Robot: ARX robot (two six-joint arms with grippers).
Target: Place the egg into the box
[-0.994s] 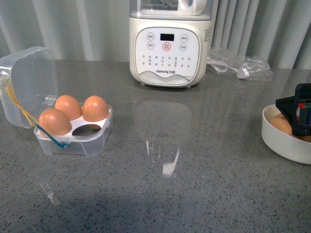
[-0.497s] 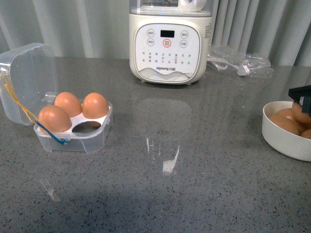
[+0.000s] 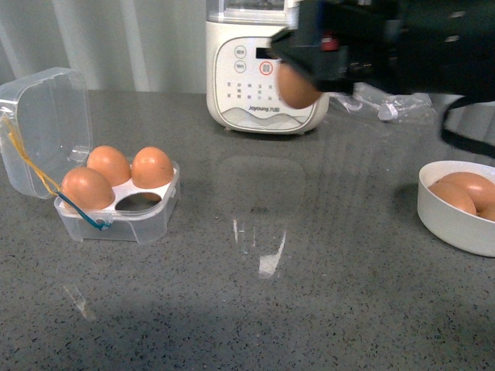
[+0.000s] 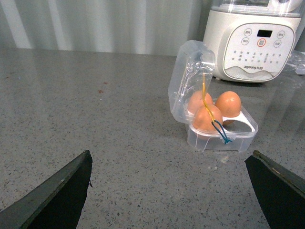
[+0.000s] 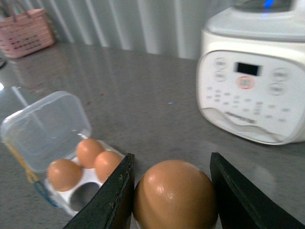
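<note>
My right gripper (image 3: pixel 298 81) is shut on the egg (image 3: pixel 295 85), an orange-brown hen's egg, and holds it high above the table in front of the white appliance. In the right wrist view the egg (image 5: pixel 174 194) sits between the two dark fingers (image 5: pixel 112 200). The box (image 3: pixel 116 202) is a clear four-slot case at the left, lid open, with three brown eggs in it and one front slot (image 3: pixel 139 204) empty. It also shows in the left wrist view (image 4: pixel 223 131) and the right wrist view (image 5: pixel 71 181). My left gripper (image 4: pixel 169 191) is open and empty, low over bare table short of the box.
A white bowl (image 3: pixel 456 220) with more brown eggs stands at the right edge. A cream kitchen appliance (image 3: pixel 267 69) stands at the back centre, crumpled clear plastic (image 3: pixel 383 104) to its right. A pink basket (image 5: pixel 26 31) stands far off.
My right gripper has risen from the bowl at the right edge with the egg in it and swung left to in front of the appliance. The box has not moved.
</note>
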